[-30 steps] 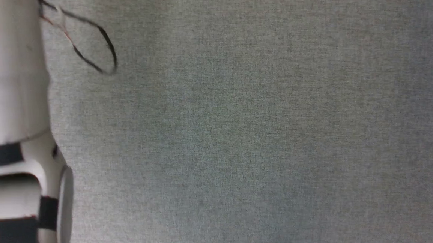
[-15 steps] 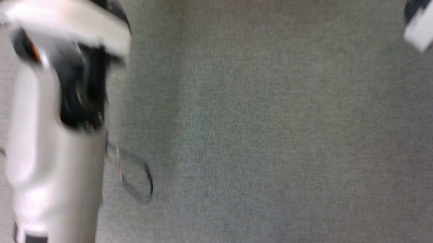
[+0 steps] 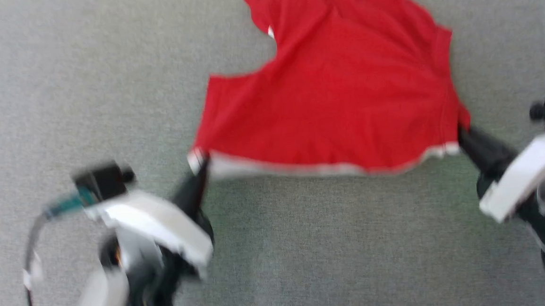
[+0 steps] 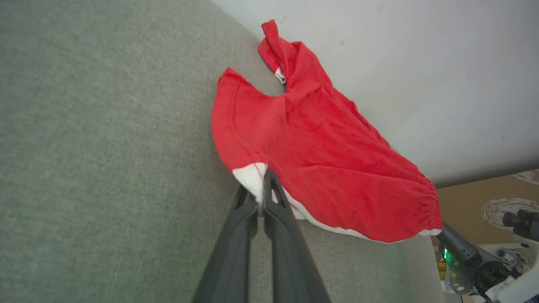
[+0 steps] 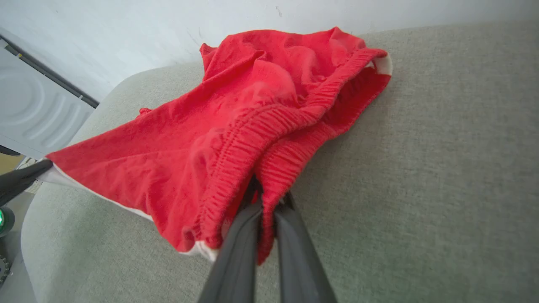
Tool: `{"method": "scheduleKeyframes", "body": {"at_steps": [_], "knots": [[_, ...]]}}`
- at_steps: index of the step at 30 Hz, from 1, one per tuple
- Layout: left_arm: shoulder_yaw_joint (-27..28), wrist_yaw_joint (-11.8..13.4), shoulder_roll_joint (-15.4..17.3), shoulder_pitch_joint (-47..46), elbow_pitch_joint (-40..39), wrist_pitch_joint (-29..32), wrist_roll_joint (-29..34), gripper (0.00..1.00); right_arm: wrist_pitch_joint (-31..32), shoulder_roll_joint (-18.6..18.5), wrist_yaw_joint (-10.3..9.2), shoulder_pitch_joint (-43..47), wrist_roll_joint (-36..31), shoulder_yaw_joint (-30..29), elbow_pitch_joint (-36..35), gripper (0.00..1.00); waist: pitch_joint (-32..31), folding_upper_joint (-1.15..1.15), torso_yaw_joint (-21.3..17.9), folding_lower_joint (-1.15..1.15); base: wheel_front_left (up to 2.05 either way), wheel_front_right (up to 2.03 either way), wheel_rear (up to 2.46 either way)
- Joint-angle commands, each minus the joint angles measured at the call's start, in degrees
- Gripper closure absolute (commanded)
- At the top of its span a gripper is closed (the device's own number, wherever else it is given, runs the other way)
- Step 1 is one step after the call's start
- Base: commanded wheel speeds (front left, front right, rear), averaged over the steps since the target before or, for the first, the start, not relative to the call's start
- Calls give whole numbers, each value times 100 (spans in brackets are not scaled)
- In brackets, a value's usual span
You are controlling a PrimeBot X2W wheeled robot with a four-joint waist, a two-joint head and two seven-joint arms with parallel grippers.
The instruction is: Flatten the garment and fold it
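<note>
As the head camera has swung up, the shorts (image 3: 335, 97) show at twelve o'clock on the pad (image 3: 59, 66), left end effector (image 4: 265, 183) clamping a hem corner, right end effector (image 5: 267, 202) the waistband: flattening looks underway.

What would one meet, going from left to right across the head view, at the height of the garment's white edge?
left gripper, shut on the white-trimmed corner → red garment, its near edge held up off the grey surface → right gripper, shut on the opposite corner
</note>
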Motion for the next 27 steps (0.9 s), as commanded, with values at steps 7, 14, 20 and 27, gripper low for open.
{"method": "scheduleKeyframes", "body": {"at_steps": [7,14,20,27], "knots": [[-419,-16,274,1331,5,491,-237,100,421,264,-10,1334,-20,-400,-255,100,-656,0,54,2,0,0,0],[-468,-225,432,2105,-146,720,-659,100,855,624,-10,2690,116,-901,-600,100,-967,0,146,2,0,0,0],[-370,-335,632,2685,-509,856,-972,100,1263,884,-10,3427,12,-1240,-989,100,-1150,0,64,2,0,0,0],[-202,-395,700,3109,-890,796,-1199,100,1807,1140,-10,4055,4,-1548,-1562,100,-1293,0,-4,2,0,0,0]]}}
